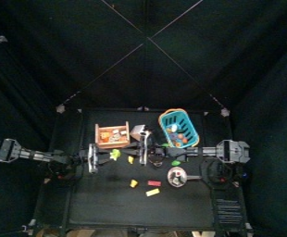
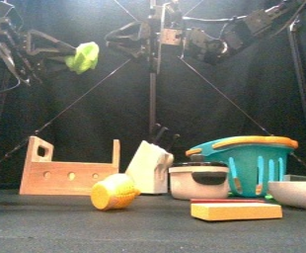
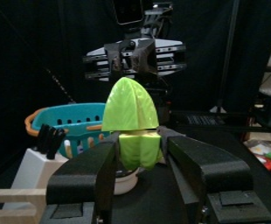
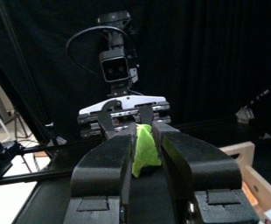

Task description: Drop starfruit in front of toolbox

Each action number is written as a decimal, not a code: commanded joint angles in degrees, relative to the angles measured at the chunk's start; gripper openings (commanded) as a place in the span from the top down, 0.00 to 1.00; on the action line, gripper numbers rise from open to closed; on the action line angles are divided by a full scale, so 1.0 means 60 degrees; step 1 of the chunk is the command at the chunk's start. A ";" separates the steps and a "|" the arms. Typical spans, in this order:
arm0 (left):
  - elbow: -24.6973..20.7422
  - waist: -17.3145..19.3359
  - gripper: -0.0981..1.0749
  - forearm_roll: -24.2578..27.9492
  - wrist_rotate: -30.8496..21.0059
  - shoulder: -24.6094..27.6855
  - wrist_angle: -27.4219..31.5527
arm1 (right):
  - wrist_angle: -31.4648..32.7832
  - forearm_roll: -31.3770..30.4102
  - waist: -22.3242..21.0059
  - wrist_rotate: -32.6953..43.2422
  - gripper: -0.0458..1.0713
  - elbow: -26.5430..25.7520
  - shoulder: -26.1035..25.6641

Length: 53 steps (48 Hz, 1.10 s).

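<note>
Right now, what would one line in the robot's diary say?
left hand: holding starfruit up high | right hand: open, empty | toolbox: starfruit not yet dropped in front

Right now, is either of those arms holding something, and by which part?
The left end effector grips the green starfruit by its blunt end, pointed tip sticking out past the jaws. The right end effector holds nothing.

We see a smooth, waxy green starfruit, a toolbox of matt bare wood at nine o'clock on the table, a glossy teal plastic basket at three o'clock, and matt black cloth curtains.
</note>
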 commanded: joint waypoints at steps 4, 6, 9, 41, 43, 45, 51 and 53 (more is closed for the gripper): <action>-0.0103 0.0000 0.27 0.0044 0.0000 0.0029 0.0366 | 0.0205 0.0513 0.0015 0.0000 0.38 0.0190 -0.0220; -0.0103 -0.0015 0.27 0.0044 0.0000 0.0029 0.0469 | 0.0293 0.0688 0.0015 0.0000 0.38 0.0278 -0.0205; -0.0103 -0.0015 0.27 0.0088 0.0015 0.0029 0.0630 | 0.0454 0.0967 0.0059 0.0000 0.37 0.0366 -0.0220; -0.0176 0.0000 0.27 0.0352 0.0015 0.0029 0.1333 | 0.0718 0.1025 0.0732 -0.0015 0.03 -0.0146 0.0688; -0.0205 0.0000 0.27 0.0366 0.0015 0.0029 0.1333 | 0.0776 0.0967 0.0747 -0.0015 0.03 -0.0205 0.0762; -0.0234 0.0000 0.27 0.0381 0.0015 0.0029 0.1333 | 0.0894 0.0894 0.0762 -0.0015 0.03 -0.0337 0.0850; -0.0234 0.0000 0.27 0.0542 0.0015 0.0029 0.1333 | 0.1187 0.0835 0.0762 -0.0015 0.03 -0.0659 0.1055; -0.0234 -0.0015 0.27 0.0586 0.0000 0.0029 0.1333 | 0.1274 0.0820 0.0732 -0.0029 0.03 -0.0776 0.1099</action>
